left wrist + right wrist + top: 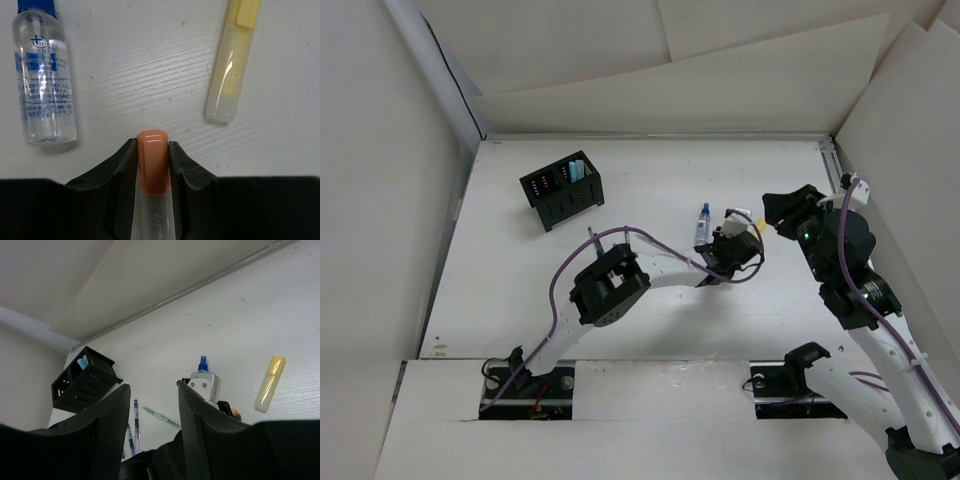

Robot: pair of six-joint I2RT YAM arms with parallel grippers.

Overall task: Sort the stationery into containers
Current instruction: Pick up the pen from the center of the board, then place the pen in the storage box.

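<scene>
Closest to the lens, the left claw (152,146) is pinched narrow on the marker (153,167). Its dark matte jaws press the smooth, glossy orange cap, and the white barrel runs back between them. The step in hand looks like the pick of this marker. Whether it is off the surface I cannot tell. The next move, I judge, calls for a lift, a long carry to the organiser box (563,189) well away to the marker's far left, and a tilt so it drops upright into a compartment.

White, faintly grained tabletop (650,170) bears everything. The box is black hard plastic, rectangular, with perforated walls. The right claw (152,395) hangs to the marker's right, jaws part open and empty. Near the marker's left lies a clear cylindrical tube (45,85) with a blue cap and a printed label. On its right is a translucent yellowish stick (232,65). Slim pens (135,417) lie on the marker's box side.
</scene>
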